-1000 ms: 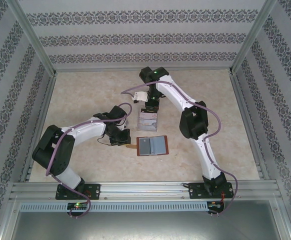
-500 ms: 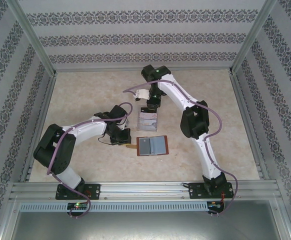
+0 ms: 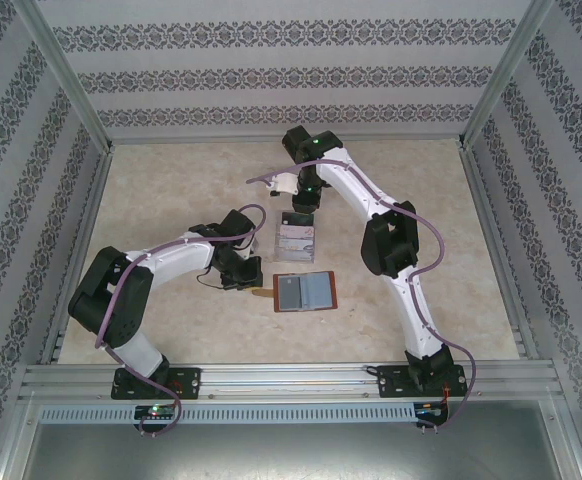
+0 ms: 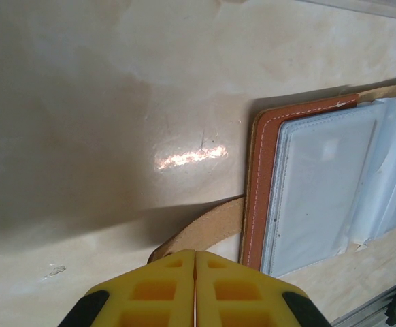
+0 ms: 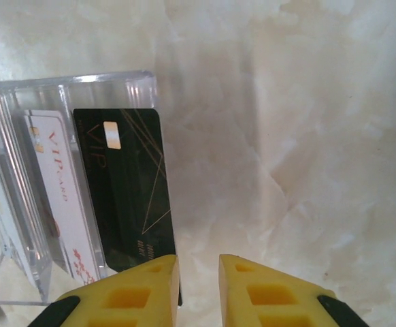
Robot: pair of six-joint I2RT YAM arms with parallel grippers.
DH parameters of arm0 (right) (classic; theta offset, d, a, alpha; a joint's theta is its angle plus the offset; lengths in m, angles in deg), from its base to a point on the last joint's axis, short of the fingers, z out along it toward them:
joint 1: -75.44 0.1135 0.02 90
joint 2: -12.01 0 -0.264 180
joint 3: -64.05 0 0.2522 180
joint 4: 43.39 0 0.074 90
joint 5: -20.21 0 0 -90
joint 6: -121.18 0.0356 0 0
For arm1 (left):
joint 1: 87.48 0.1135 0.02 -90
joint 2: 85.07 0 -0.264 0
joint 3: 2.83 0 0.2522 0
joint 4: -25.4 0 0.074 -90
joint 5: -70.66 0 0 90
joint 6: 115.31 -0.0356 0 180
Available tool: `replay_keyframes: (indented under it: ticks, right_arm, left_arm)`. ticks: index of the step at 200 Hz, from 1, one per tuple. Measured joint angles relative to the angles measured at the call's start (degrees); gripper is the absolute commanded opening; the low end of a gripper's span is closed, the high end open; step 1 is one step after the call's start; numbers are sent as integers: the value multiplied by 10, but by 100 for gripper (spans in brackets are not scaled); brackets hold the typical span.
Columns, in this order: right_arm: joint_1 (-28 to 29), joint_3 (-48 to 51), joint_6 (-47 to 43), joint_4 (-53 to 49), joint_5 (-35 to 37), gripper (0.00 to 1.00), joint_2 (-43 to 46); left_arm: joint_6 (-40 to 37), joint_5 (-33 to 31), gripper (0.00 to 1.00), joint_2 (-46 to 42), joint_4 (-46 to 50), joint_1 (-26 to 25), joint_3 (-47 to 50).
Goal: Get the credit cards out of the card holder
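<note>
The reddish-brown card holder (image 3: pixel 304 292) lies open on the table, bluish-grey sleeves (image 4: pixel 320 191) up. Its tan tab strap (image 4: pixel 205 228) arches left from the cover (image 4: pixel 259 184) under my left gripper (image 4: pixel 195 255), which is shut above the strap. In the top view that left gripper (image 3: pixel 243 283) sits just left of the holder. A black credit card (image 5: pixel 126 191) and a pale card with red print (image 5: pixel 55 184) rest in the clear tray (image 5: pixel 82 85). My right gripper (image 5: pixel 198 272) hovers open beside the black card's edge, holding nothing. From above, the right gripper (image 3: pixel 301 205) is behind the tray (image 3: pixel 295 240).
Marbled beige tabletop (image 3: pixel 171 190) lies all around. Patterned walls and aluminium rails (image 3: pixel 491 240) close in the table's sides and back. The right arm's elbow (image 3: pixel 389 245) hangs just right of the holder.
My right gripper has drawn back from the tray toward the far wall. The left arm and the card holder have stayed put.
</note>
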Motion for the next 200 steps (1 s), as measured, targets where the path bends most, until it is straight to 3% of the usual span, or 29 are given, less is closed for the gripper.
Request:
replay_keyframes:
  ticks: [80,200]
  right_arm:
    - [0,19,26,22,1,23,13]
    - [33,306,180,193,-8,19,225]
  left_arm:
    - [0,1,8,0,0,0,-3]
    - [0,16,8,0,-5,0,-5]
